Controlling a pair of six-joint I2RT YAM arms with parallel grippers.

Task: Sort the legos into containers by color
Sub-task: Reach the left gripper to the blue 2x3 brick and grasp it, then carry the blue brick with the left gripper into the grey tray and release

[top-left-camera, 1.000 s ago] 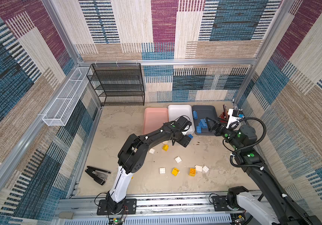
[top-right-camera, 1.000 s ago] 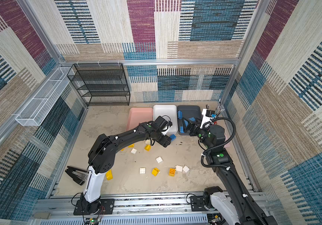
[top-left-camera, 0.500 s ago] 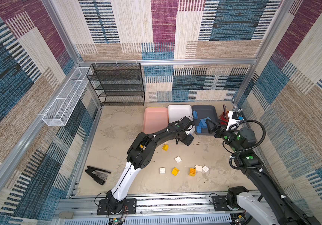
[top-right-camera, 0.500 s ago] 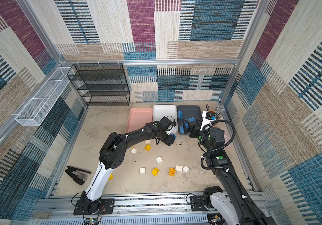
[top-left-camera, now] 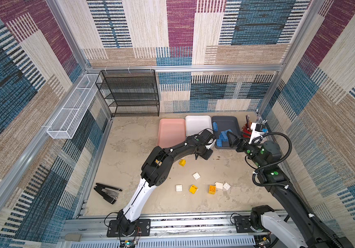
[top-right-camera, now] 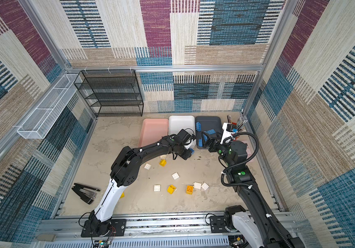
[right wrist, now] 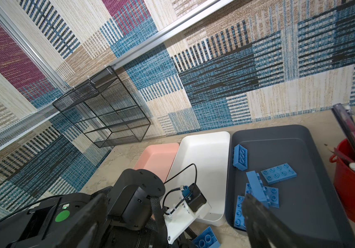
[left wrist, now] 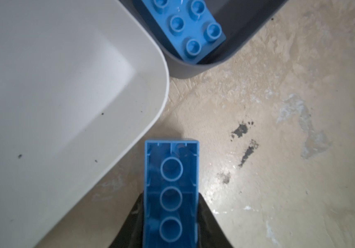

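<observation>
Well, the left gripper [left wrist: 170,203] has its fingers pinched against the long sides of a blue brick [left wrist: 170,169], underside up, just off the white tray's [top-left-camera: 198,125] five-o'clock corner. At that tray's three o'clock sits the dark grey tray [top-left-camera: 234,122], holding several blue bricks [top-left-camera: 222,136]. The right gripper [top-left-camera: 233,140] hangs over its near end, fingers spread wide, gripping nothing. Yellow bricks [top-left-camera: 182,162] and white bricks [top-left-camera: 196,176] lie scattered at the trays' six o'clock. The pink tray [top-left-camera: 170,133] stands at nine o'clock of the white one.

Blue lego [left wrist: 171,193], wht tray [left wrist: 65,85], gry tray [left wrist: 193,68]
</observation>
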